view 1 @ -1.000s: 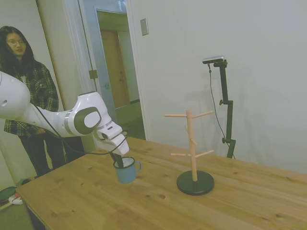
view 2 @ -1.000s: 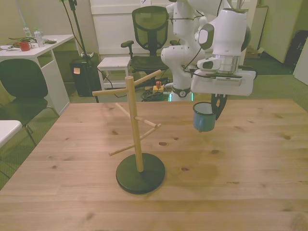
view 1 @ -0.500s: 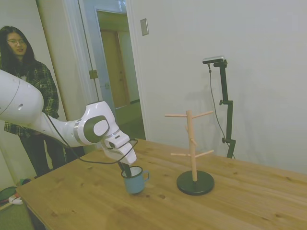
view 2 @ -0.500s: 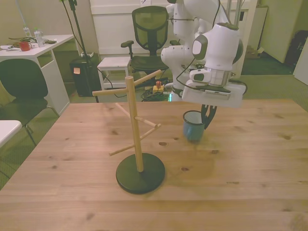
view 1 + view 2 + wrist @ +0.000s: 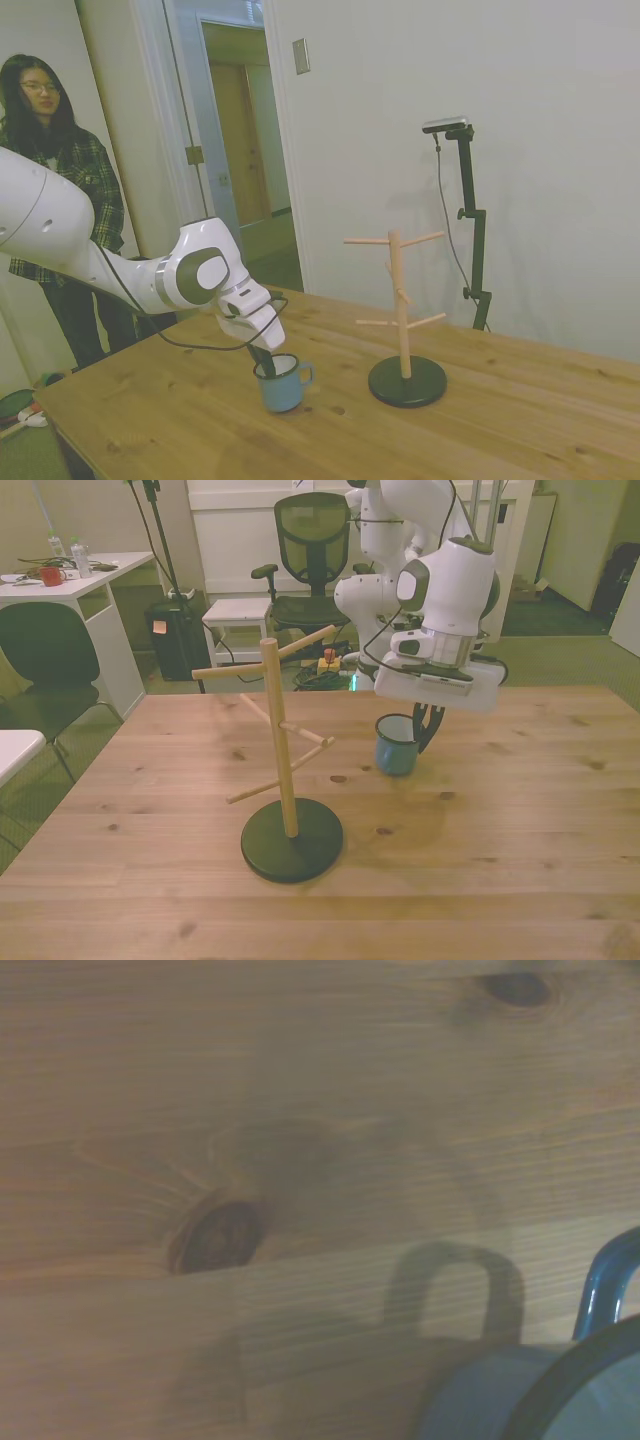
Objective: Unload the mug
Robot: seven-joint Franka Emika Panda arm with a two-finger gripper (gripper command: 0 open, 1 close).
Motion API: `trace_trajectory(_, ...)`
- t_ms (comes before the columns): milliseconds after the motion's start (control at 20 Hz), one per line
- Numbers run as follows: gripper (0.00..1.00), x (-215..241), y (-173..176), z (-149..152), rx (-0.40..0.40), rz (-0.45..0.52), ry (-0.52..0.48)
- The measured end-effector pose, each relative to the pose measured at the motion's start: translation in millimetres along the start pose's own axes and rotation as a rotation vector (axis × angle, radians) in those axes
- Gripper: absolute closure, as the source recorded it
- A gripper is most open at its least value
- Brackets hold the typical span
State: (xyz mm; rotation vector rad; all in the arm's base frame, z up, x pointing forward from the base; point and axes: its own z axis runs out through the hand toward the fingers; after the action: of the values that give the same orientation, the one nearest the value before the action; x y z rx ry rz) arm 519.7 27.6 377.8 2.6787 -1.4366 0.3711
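Observation:
The small blue mug (image 5: 282,385) with a pale inside stands upright, at or just above the wooden tabletop, with its handle toward the peg stand. My gripper (image 5: 262,360) comes down over the mug's rim and is shut on it, one finger inside the mug and one outside. In the front view the mug (image 5: 396,748) hangs under my gripper (image 5: 420,730), to the front view's right of the stand. The wrist view shows part of the mug (image 5: 540,1390), its handle (image 5: 605,1280) and the handle's shadow on the wood.
The wooden peg stand (image 5: 403,310) on its round black base (image 5: 291,839) rises beside the mug, its pegs bare. A person (image 5: 50,150) in a plaid shirt stands beyond the table's left end in the side view. An office chair (image 5: 310,540) and a desk stand behind the table.
My arm has carried the mug down and toward the peg stand, from hanging in the air to tabletop level. The stand has not moved.

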Motion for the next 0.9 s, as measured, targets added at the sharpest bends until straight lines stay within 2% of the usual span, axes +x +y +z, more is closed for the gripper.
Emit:
trace_trajectory(350, 1.00, -1.7, 1.1, 3.7, 0.015, 0.011, 0.009)
trace_trajectory(400, 0.00, -1.8, 1.2, 3.9, 0.016, 0.011, 0.010)
trace_trajectory(900, 0.00, -9.7, 4.7, 1.2, 0.031, 0.001, 0.013)
